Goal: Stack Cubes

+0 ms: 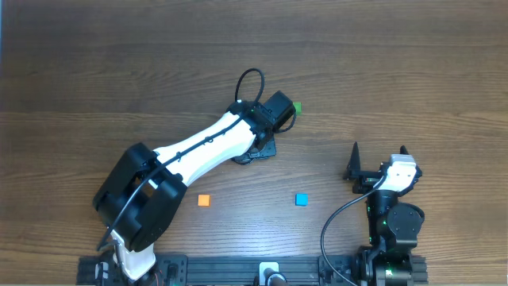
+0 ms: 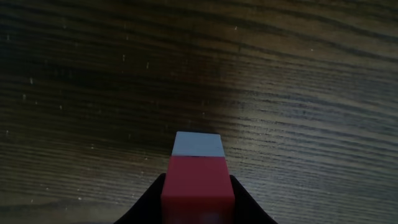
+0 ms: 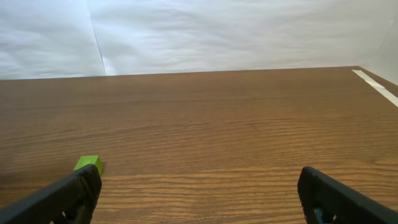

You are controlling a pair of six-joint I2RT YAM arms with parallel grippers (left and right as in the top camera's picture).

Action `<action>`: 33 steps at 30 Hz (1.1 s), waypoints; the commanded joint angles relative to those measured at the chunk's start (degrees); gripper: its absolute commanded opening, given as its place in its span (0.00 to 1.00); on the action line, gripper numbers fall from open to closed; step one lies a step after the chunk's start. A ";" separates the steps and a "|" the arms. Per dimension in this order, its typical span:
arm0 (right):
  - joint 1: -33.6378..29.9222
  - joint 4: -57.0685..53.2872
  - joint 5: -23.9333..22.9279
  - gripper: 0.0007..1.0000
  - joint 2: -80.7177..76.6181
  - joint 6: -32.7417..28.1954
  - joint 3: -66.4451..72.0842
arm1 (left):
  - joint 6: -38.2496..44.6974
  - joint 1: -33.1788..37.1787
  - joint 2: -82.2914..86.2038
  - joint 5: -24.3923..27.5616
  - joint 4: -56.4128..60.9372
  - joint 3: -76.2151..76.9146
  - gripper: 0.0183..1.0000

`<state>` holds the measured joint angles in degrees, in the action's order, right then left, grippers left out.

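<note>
top: left end effector just beside green cube; right end effector spread. left wrist: pinching red cube, pale cube just beyond. right wrist: green cube well ahead. likely light, rigid, slick; grip opposite flat faces.

My left arm wears a white shell over black joints, a black cable looping at its wrist; my right end effector has black pointed fingers.

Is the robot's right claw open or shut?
Open. The right gripper has its two fingers spread far apart, with bare table between them and nothing held.
</note>
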<state>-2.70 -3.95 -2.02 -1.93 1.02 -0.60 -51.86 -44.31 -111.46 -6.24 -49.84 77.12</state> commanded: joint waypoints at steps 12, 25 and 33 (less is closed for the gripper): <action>-0.37 -0.17 0.28 0.99 0.48 -0.26 0.31 | 0.61 0.17 -1.05 -0.02 0.17 -0.42 0.14; -0.37 -0.17 0.28 0.99 0.48 -0.26 0.31 | 0.61 0.17 -1.05 -0.02 0.17 -0.42 0.25; -0.37 -0.17 0.28 0.99 0.48 -0.26 0.31 | 0.61 0.17 -1.05 -0.02 0.17 -0.42 0.29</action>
<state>-2.70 -3.97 -2.02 -1.93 1.04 -0.60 -51.86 -44.31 -111.57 -6.22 -49.84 77.12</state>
